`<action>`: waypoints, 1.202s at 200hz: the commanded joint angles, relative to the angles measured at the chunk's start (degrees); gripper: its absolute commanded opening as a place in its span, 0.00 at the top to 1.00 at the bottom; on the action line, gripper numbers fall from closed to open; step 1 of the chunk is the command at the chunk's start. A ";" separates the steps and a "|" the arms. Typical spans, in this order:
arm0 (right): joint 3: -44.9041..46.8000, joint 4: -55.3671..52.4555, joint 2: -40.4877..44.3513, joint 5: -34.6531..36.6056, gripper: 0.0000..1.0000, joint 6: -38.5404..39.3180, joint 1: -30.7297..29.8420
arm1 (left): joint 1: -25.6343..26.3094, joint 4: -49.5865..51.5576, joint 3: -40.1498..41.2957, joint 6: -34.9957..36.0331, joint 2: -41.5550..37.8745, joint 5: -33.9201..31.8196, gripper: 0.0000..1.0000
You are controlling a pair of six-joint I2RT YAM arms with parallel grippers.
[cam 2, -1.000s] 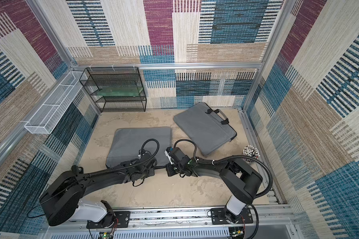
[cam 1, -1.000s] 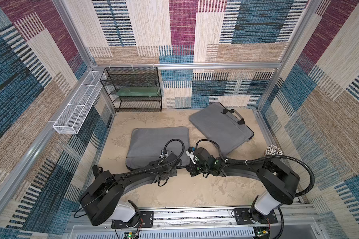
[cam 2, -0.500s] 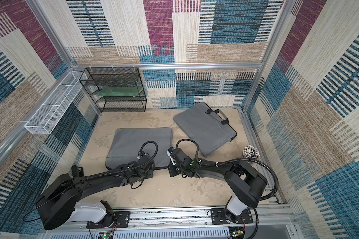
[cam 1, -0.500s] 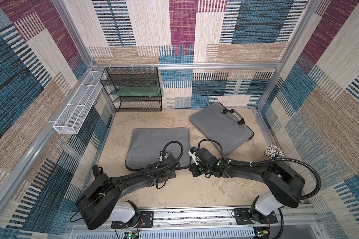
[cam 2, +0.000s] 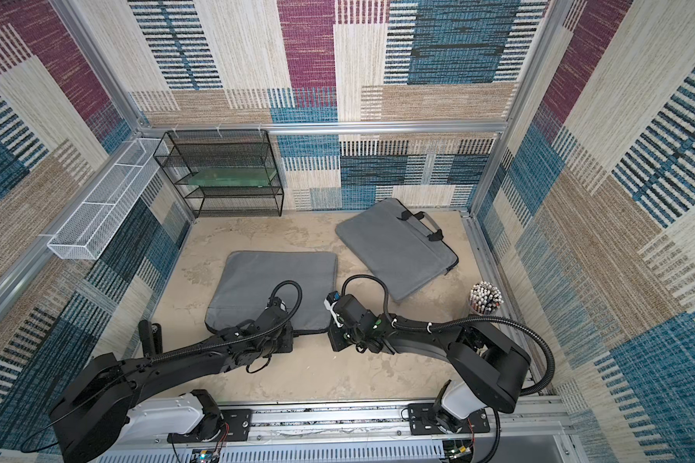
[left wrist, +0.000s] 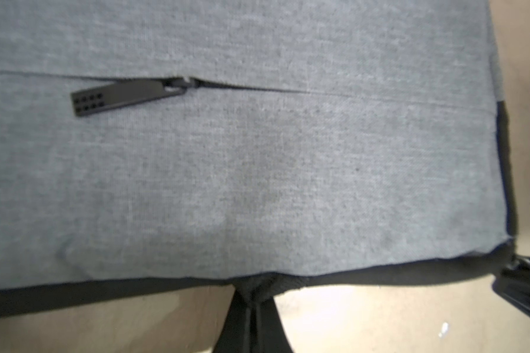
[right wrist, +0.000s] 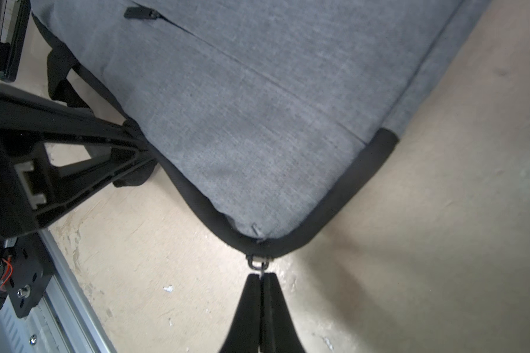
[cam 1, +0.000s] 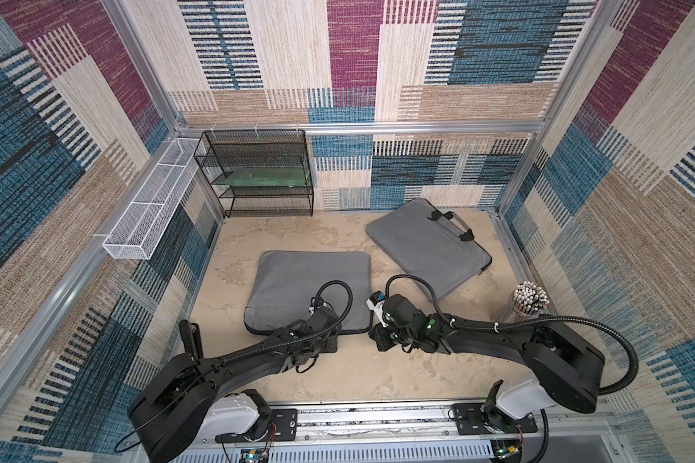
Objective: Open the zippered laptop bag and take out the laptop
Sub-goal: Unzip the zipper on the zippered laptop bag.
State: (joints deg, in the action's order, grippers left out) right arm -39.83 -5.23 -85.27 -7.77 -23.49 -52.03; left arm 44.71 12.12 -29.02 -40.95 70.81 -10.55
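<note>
A grey zippered laptop bag (cam 1: 309, 280) (cam 2: 273, 280) lies flat in the middle of the table, closed; the laptop is hidden. In the left wrist view my left gripper (left wrist: 251, 295) is shut on the black trim (left wrist: 268, 284) at the bag's (left wrist: 257, 168) near edge. In the right wrist view my right gripper (right wrist: 260, 276) is shut on the zipper pull (right wrist: 258, 263) at the bag's (right wrist: 257, 107) black-trimmed near right corner. In both top views the left gripper (cam 1: 328, 338) (cam 2: 287, 336) and right gripper (cam 1: 374, 332) (cam 2: 330, 334) sit low at that edge, fingers mostly hidden under the wrists.
A second grey bag with handles (cam 1: 426, 244) (cam 2: 394, 244) lies at the back right. A black wire shelf (cam 1: 257, 176) stands at the back left, a white wire basket (cam 1: 149, 216) hangs on the left wall, and a cup of pencils (cam 1: 530, 300) stands at the right edge.
Both arms' rear links have shifted a little; the grippers stay shut at the bag's near edge and the bag has barely moved.
</note>
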 commanded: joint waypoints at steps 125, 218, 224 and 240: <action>0.83 -0.43 0.34 0.55 1.00 6.31 4.44 | -0.16 -1.13 5.63 -2.98 -2.25 0.09 1.00; -0.64 -0.22 -2.53 2.78 1.00 6.05 7.59 | -0.41 1.22 6.74 -4.07 -4.69 -2.42 1.00; -0.77 -0.17 -2.53 2.96 1.00 6.01 7.77 | -0.48 1.37 6.77 -4.09 -4.83 -2.46 1.00; -1.26 -0.08 -2.77 4.13 1.00 5.51 8.17 | -0.65 1.50 6.78 -4.06 -5.06 -2.46 1.00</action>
State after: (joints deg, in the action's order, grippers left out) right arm -40.34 -4.93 -87.77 -9.58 -16.93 -44.75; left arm 44.51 6.85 -22.63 -43.55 66.08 -8.86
